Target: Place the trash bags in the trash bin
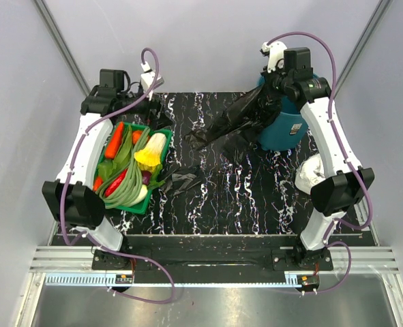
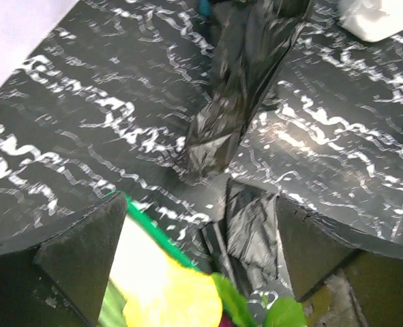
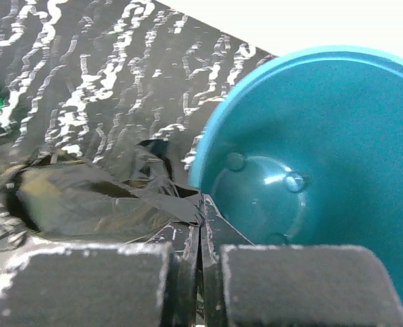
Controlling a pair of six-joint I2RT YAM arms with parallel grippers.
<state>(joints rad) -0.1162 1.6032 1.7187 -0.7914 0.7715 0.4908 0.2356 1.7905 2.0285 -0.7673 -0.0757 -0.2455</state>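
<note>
Low in the right wrist view, the right gripper (image 3: pixel 201 251) pinches the big bag (image 3: pixel 85 197) just beside the bin (image 3: pixel 256 76), whose inside is bare. Low in the left wrist view, the small bag (image 2: pixel 249 231) lies by the tray (image 2: pixel 157 235); the left gripper (image 2: pixel 198 252) gapes wide, empty. Two bags, one bin, neither bag in.

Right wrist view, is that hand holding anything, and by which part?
The right hand is shut on the big bag, pinching a fold of film at its upper end, beside the rim of the bin.
</note>
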